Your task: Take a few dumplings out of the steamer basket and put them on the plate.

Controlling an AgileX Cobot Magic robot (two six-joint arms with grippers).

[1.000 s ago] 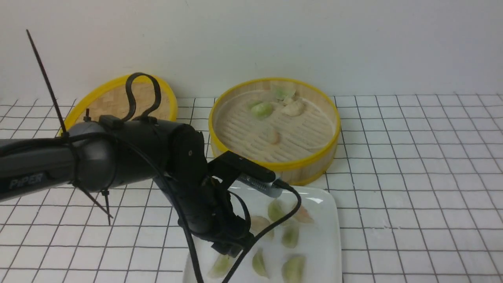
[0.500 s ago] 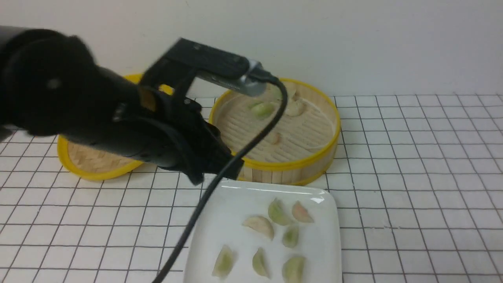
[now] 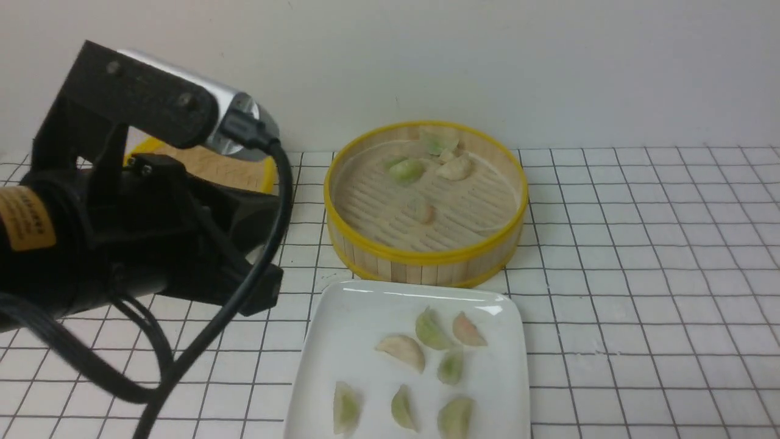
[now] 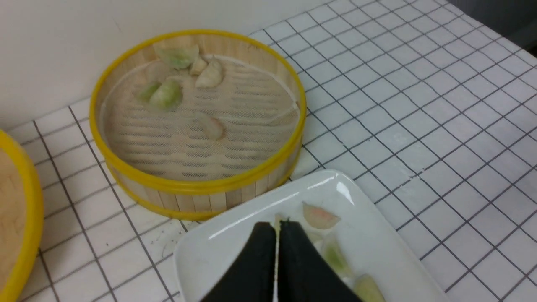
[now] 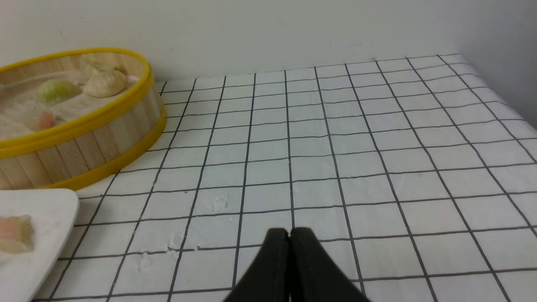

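The steamer basket [image 3: 426, 255] stands at the back middle and holds a green dumpling [image 3: 406, 170], a cream one [image 3: 455, 167], a pinkish one [image 3: 423, 211] and a green one against its far wall [image 3: 439, 141]. The white plate [image 3: 353, 317] lies just in front of it with several dumplings [image 3: 402, 350] on it. My left gripper [image 4: 277, 226] is shut and empty, held above the plate's near-left part [image 4: 209, 251]. My right gripper [image 5: 289, 233] is shut and empty over bare table, to the right of the basket [image 5: 84, 121]. It is out of the front view.
The shallow yellow-rimmed lid [image 3: 207, 164] lies at the back left, mostly hidden behind my left arm [image 3: 122, 244]. The arm's cable [image 3: 201, 341] hangs down to the left of the plate. A wall runs close behind the basket. Gridded tabletop [image 3: 640, 274] stretches to the right.
My left arm has risen from low over the plate's left side and drawn back to the left. The dumplings on the plate and in the basket have not moved.
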